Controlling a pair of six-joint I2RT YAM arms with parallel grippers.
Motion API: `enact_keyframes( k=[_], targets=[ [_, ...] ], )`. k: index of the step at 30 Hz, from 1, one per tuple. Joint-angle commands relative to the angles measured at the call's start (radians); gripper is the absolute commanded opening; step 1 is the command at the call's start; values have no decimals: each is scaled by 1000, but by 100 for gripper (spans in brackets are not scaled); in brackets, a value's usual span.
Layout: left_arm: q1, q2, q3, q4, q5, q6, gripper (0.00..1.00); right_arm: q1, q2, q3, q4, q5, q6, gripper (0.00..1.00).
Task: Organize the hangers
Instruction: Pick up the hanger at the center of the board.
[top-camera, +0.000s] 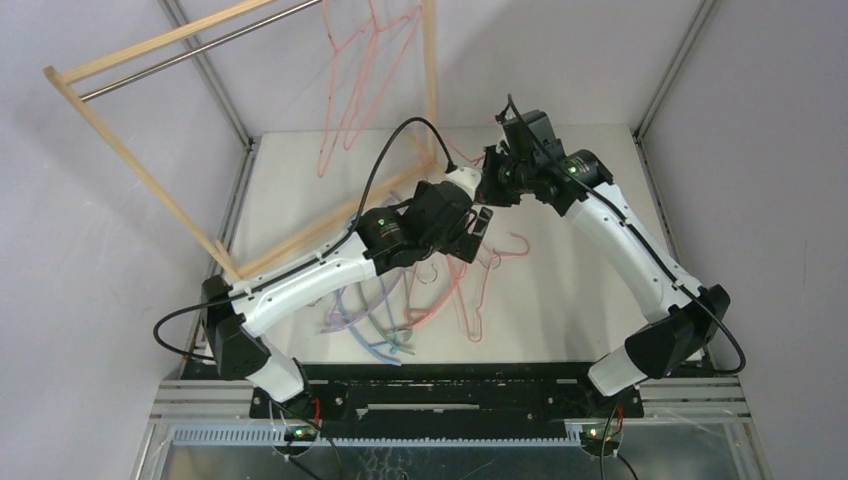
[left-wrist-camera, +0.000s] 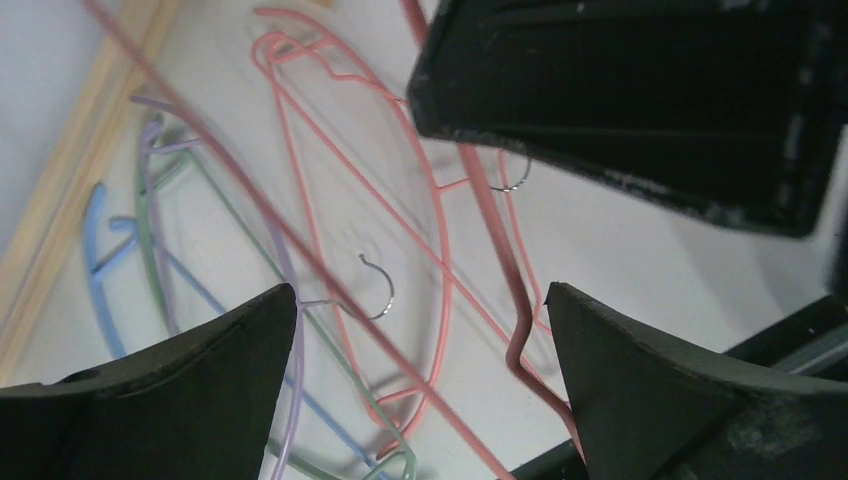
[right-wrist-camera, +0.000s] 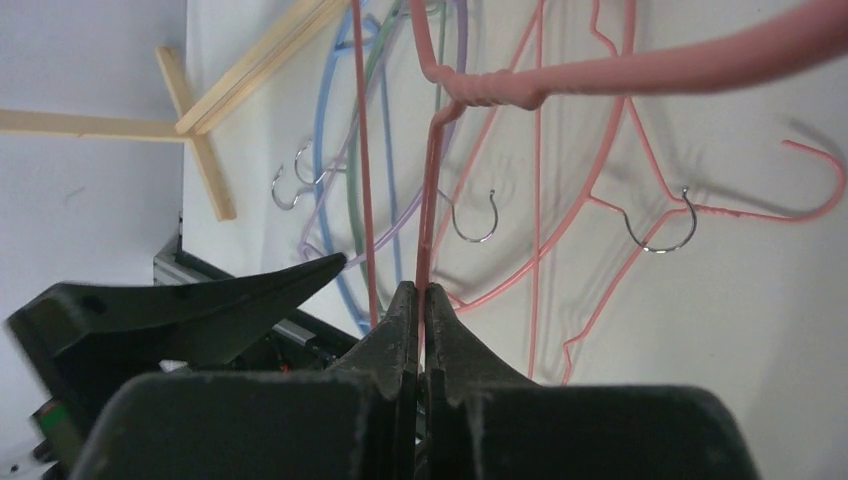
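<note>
At centre frame of the overhead view, the right gripper (top-camera: 490, 183) and the left gripper (top-camera: 477, 226) lie close together above the white table (top-camera: 590, 290). The right wrist view shows the right gripper (right-wrist-camera: 417, 292) with its jaws pressed together on the thin wire of a pink wire hanger (right-wrist-camera: 490, 92), whose twisted neck sits at upper centre. The left wrist view shows the left gripper (left-wrist-camera: 420, 292) spread wide, with that wire running down between its fingers (left-wrist-camera: 620, 380); whether it touches either one cannot be told. Below, lower centre on the table, lie the lilac, green and blue hangers (top-camera: 365, 322), beside the pink curved hangers (top-camera: 470, 290). At upper left stands the wooden rack (top-camera: 140, 165), with hung wire hangers (top-camera: 350, 85) at its right end.
</note>
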Motion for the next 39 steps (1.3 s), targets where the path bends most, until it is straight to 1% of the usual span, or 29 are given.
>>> enact_keyframes(
  k=[1, 4, 7, 10, 20, 23, 29, 32, 34, 35, 36, 37, 38, 39],
  targets=[
    [14, -87, -34, 28, -151, -8, 100, 13, 10, 22, 41, 146, 43, 0],
    [15, -91, -42, 27, -185, -15, 99, 14, 35, 64, 32, 195, 77, 0],
    [14, -71, -35, 19, -203, -26, 100, 23, 65, 129, 18, 168, 107, 0],
    [13, -53, -36, 18, -218, -27, 100, 52, 71, 157, 20, 148, 122, 0],
    [11, -23, -48, 8, -251, -31, 100, 99, 125, 314, -27, 44, 135, 0],
    [11, -25, -69, 11, -281, -42, 99, 111, 118, 334, -33, 45, 148, 0],
    [8, -39, -77, -23, -397, -36, 100, 111, 118, 335, -25, 58, 154, 0],
    [8, -46, -84, -36, -401, -45, 99, 111, 139, 357, -24, 56, 156, 0],
    [8, -57, -96, -24, -388, -51, 90, 111, 156, 379, -31, 55, 156, 0],
    [8, -60, -100, -22, -389, -54, 83, 112, 163, 390, -34, 53, 156, 0],
    [8, -63, -103, -22, -394, -54, 74, 112, 168, 397, -35, 51, 158, 0],
    [8, -63, -106, -24, -403, -55, 60, 111, 170, 402, -36, 48, 159, 0],
    [8, -64, -109, -25, -413, -60, 43, 111, 172, 407, -37, 46, 159, 0],
    [9, -65, -111, -26, -422, -66, 28, 112, 173, 409, -37, 45, 161, 0]
  ],
)
